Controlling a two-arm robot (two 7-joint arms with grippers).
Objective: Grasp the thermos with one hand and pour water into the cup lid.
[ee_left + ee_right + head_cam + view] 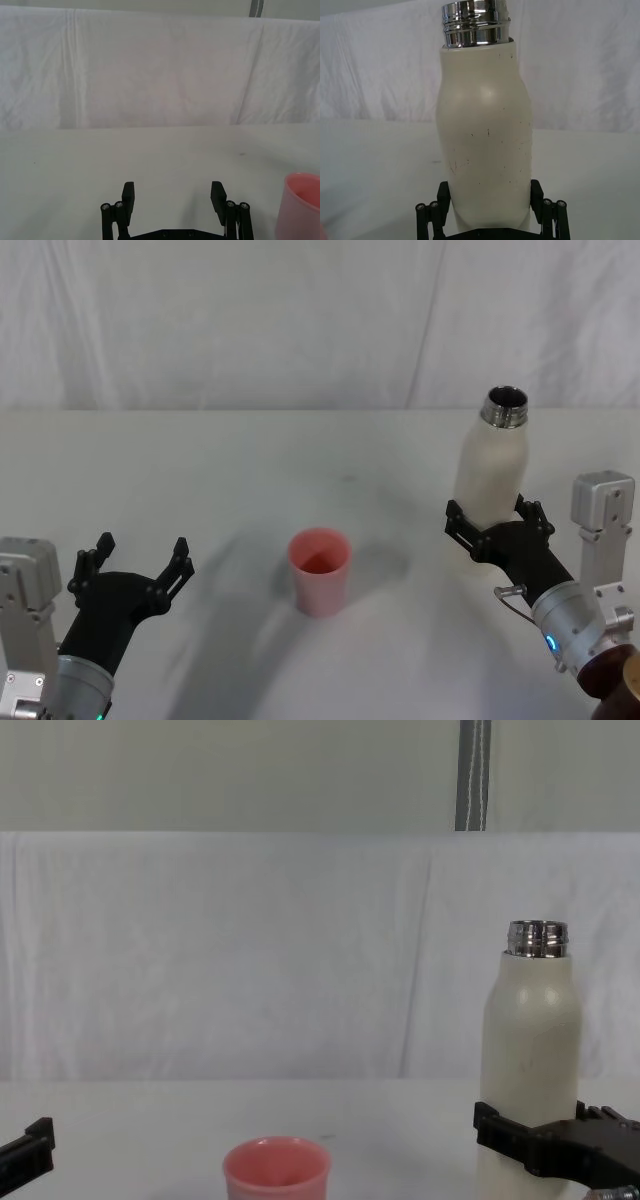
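The cream-white thermos stands upright at the right of the table, its steel neck open at the top; it also fills the middle of the right wrist view and rises at the right of the chest view. My right gripper is open around the thermos low on its body, one finger on each side. The pink cup lid stands upright mid-table, left of the thermos, also seen low in the chest view and at the edge of the left wrist view. My left gripper hovers open at the near left.
The white table runs back to a white cloth backdrop. Bare table lies between the cup lid and each gripper.
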